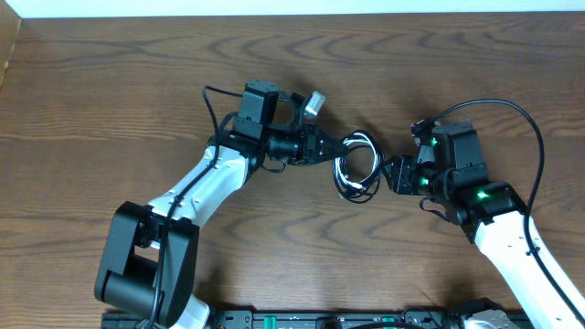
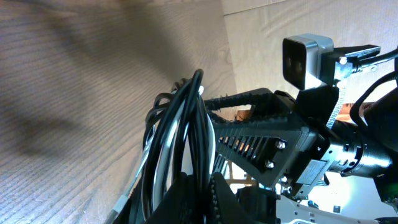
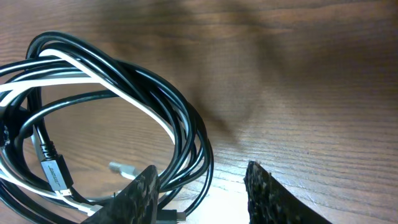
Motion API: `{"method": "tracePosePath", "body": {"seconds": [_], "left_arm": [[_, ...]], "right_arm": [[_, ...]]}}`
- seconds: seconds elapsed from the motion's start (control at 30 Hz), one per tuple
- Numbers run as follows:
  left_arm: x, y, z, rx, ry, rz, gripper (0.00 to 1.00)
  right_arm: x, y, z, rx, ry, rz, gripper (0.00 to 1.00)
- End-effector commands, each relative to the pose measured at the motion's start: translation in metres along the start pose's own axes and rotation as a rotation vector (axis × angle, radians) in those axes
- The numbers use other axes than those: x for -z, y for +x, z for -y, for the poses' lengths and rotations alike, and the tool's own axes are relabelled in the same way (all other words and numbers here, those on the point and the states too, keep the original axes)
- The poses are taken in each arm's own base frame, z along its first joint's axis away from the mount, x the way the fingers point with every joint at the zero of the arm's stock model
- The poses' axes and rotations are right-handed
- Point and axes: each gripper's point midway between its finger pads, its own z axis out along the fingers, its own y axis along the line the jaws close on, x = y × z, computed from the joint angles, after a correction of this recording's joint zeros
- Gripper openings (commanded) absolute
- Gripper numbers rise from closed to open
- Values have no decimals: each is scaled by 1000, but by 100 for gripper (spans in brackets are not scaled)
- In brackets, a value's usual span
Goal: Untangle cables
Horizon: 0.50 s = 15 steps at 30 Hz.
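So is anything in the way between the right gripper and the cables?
No, nothing visible is in the way. The right gripper is open right next to the cables, with one finger by the loop's edge. Only bare table shows around it. The left gripper holds the loop's far side.

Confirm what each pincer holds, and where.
Left pincer is shut on the cables, at the coil's left edge. Right pincer is open beside the coil, holding nothing.
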Motion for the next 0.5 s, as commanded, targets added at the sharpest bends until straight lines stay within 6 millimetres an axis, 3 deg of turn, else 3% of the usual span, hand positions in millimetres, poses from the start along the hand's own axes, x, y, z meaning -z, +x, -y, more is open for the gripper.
{"method": "tracePosePath", "body": {"seconds": [0.0,0.2,0.47], "left_arm": [[2,1,13,-43,32,-11,8],[2,1,13,-43,32,-12,8],[2,1,12,-43,31,-11,7]], "right_arm": [[-1,0,-1,-28,2,5,39],[-10,-1,2,-44,10,-3,33],[-32,13,14,-142,46,-82,22]]}}
